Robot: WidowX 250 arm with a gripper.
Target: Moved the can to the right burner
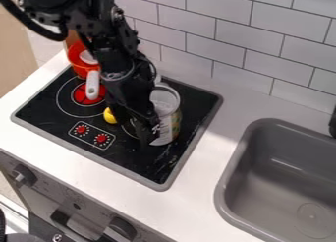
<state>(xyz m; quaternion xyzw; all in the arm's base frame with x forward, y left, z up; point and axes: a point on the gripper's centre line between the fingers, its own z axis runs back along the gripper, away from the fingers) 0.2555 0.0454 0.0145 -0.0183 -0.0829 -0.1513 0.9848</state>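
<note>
The black gripper [147, 127] hangs low over the right part of the black stovetop [125, 160], against or just beside the left side of the can [172, 119]. The can, silvery with a printed label, stands upright with its round end up, over the right burner [131, 129]. The arm and the can cover most of that burner. The gripper is open and does not hold the can.
An orange-red pot [76, 65] and a white-handled utensil [93, 86] are at the stove's back left, by the left burner [64, 99]. A yellow object [109, 116] lies left of the gripper. The grey sink [226, 179] is at right; a tiled wall [216, 32] stands behind.
</note>
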